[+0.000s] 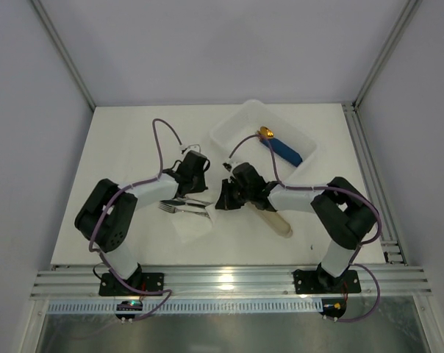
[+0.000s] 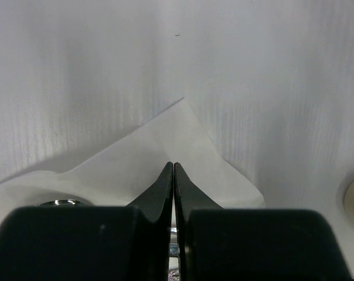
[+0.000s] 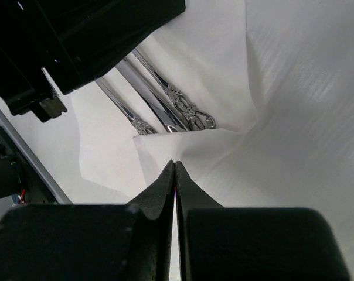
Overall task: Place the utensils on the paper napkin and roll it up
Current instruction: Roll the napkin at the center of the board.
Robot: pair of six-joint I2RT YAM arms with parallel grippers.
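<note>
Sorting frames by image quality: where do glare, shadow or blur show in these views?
Top external: glare on the metal rail, soft shadows on the table. Left wrist: the left gripper is dark and blurred up close; the napkin lies partly in shadow. Right wrist: the utensils are sharp with bright glints; the right gripper is soft.

Utensils (image 1: pixel 184 209): slim shiny silver bunch, flat on paper napkin (image 1: pixel 195 226), tines pointing away from white tray (image 1: pixel 223 132). Napkin: thin white sheet, near-left of tray, flap folded up at ornate handle ends.
</note>
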